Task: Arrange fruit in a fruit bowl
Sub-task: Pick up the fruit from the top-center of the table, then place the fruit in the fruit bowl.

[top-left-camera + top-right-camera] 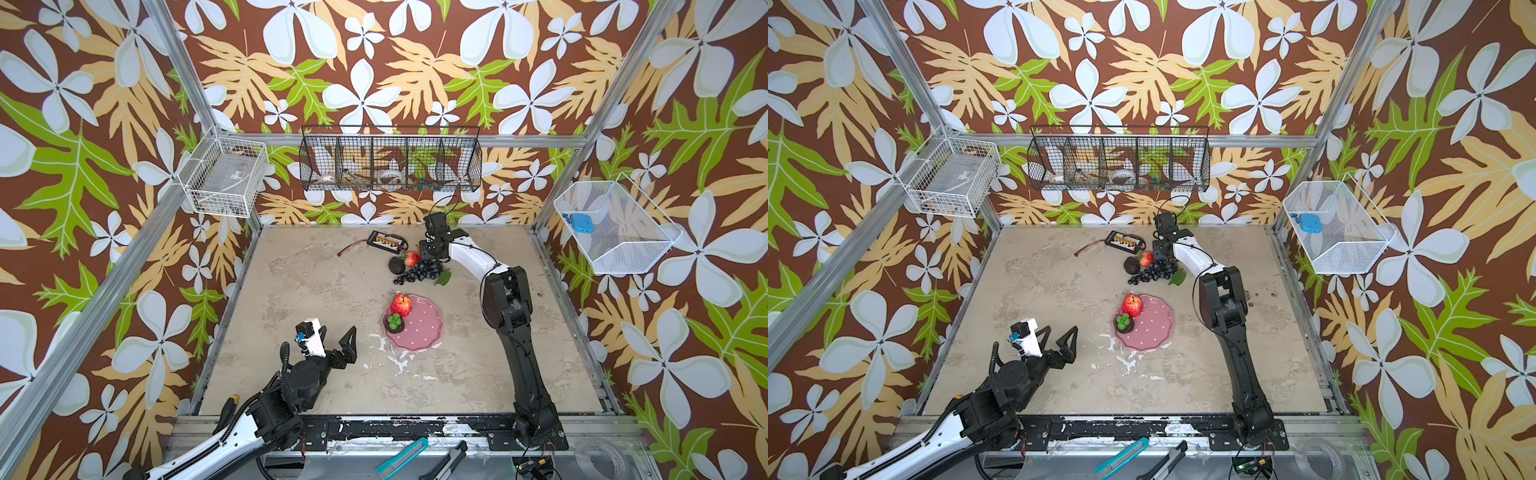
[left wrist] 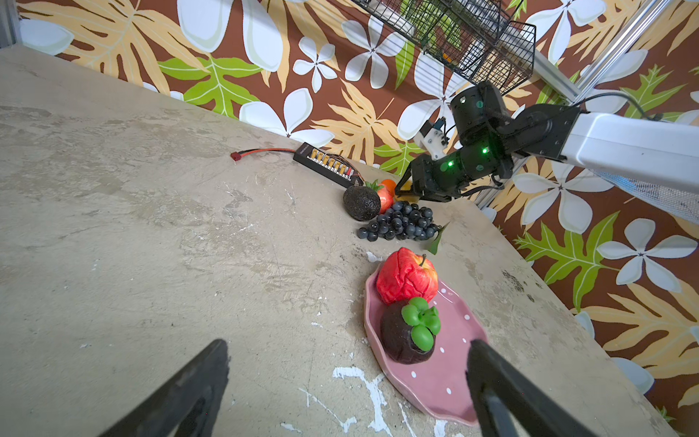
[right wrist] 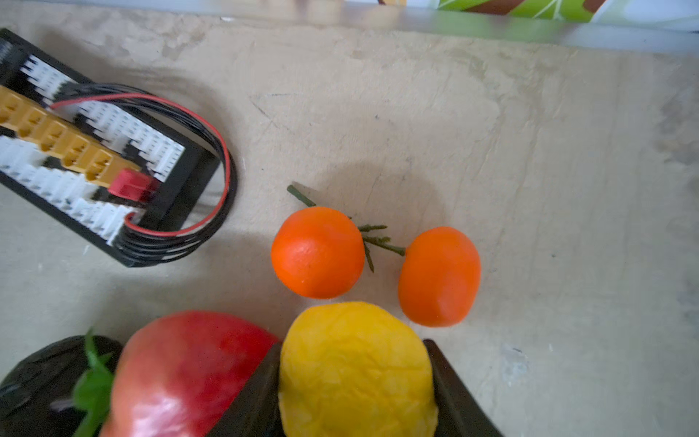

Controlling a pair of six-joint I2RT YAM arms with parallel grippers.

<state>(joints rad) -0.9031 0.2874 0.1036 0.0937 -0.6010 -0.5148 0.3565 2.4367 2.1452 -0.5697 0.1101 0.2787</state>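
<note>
My R claw (image 3: 351, 346) is clamped on the yellow lemon (image 3: 355, 372), fingers against both its sides, at the far end of the table (image 1: 299, 291). Two oranges (image 3: 317, 252) sit just beside it & a red fruit (image 3: 181, 370) touches one finger. Grapes (image 1: 419, 270) & avocado (image 1: 397, 264) lie close by. L claw (image 2: 348, 343) hangs wide open, nothing in it, near the pink fruit bowl (image 1: 422, 330), which holds a red apple (image 1: 401, 304) & a dark green-topped fruit (image 1: 394, 323).

Black joints (image 1: 505, 299), white links (image 1: 469, 253), green LEDs (image 2: 484, 150)
</note>
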